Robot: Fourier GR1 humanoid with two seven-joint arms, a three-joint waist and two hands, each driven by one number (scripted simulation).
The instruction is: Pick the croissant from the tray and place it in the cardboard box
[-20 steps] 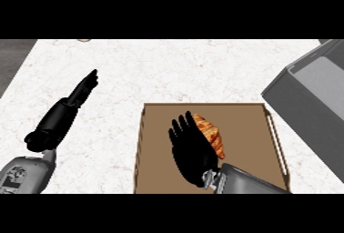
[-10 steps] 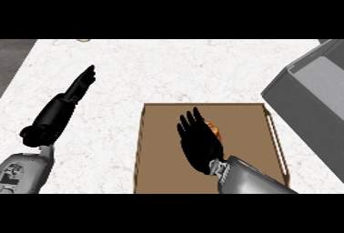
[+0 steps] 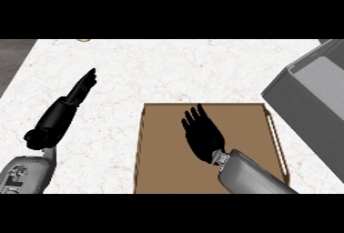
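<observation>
Over the middle of the tray (image 3: 153,150) lies the right hand (image 3: 201,135), palm down, its fingers straight and fanned a little, pointing toward the tray's far edge. The hand sits flat above the brown tray floor, slightly right of centre, and its grey forearm (image 3: 252,175) runs back to the lower right of the view. The croissant does not show: the hand covers the spot, so it is probably hidden beneath the palm, though that cannot be confirmed from this view. Whether the fingers touch anything under them cannot be told either.

The tray rests on the white marbled desk (image 3: 168,68), its long sides running away from the robot, with a raised rim visible along the left, far and right edges.

To the tray's right, near its far corner, stands the box (image 3: 306,98), seen as grey walls tilted across the upper right corner of the view, its open inside partly visible. It is just beside the tray, not touching it as far as can be seen.

The left hand (image 3: 79,91) rests over the desk well to the left of the tray, fingers straight and together, pointing away, holding nothing.
</observation>
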